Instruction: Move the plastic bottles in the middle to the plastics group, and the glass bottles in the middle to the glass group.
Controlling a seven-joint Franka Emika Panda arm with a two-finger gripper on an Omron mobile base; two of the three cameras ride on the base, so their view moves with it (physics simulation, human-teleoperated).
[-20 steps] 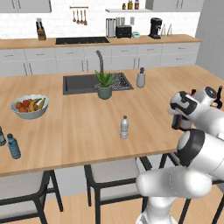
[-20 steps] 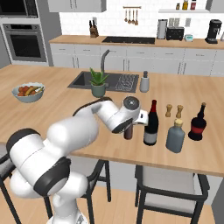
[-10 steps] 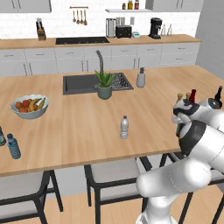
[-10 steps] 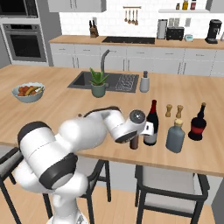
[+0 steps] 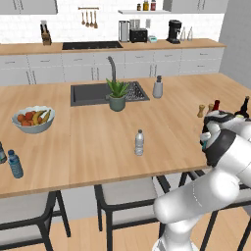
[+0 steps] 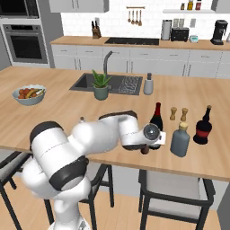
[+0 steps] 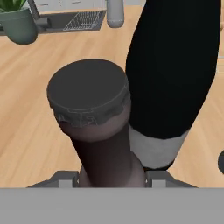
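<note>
Wooden island countertop [image 6: 215,157], near edge: I have the gripper [image 7: 112,177] clamped tight on the brown bottle's [image 7: 103,135] body, just beside the wine bottle [image 6: 156,123]. Setting it down, I judge it could clip that neighbour. 1 clear water bottle [image 5: 139,142] waits mid-counter.

A potted plant [image 7: 17,24] stands far beyond the hand, up and left in the hand view, with the sink's drying rack [image 7: 85,19] and a grey dispenser bottle [image 7: 115,12] beside it, further right. From the base views, a fruit bowl [image 5: 33,119] sits well off to the hand's left, and two small wooden mills [image 6: 178,113] stand just beyond the hand.
</note>
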